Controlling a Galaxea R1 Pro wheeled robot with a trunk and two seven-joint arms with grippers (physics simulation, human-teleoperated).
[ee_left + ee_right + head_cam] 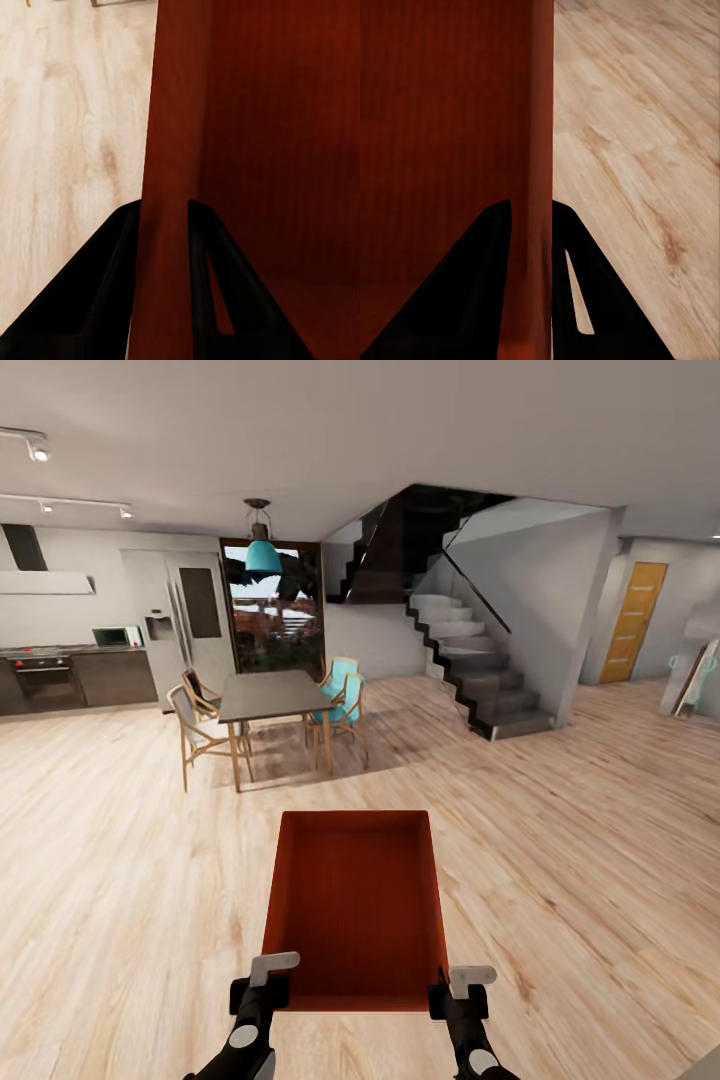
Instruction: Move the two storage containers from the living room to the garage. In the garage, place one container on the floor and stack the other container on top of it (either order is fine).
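One storage container (352,905) is up off the wood floor (560,860), carried btwn both arms: left fingers (120,255) clamped on its left wall, right fingers (577,255) clamped on its right wall. Robot's in an open room w/ dining desk (265,695) & stairs (480,670) ahead, so I judge it's mid-haul; garage drop, 2nd bin & stacking all left

Both arms reach forward, low; left gripper (268,985) and right gripper (462,990) each pinch a container (350,905) wall between fingers (112,285).

Container (352,905) between both end effectors; dining table (270,695) beyond, staircase (480,670) right.
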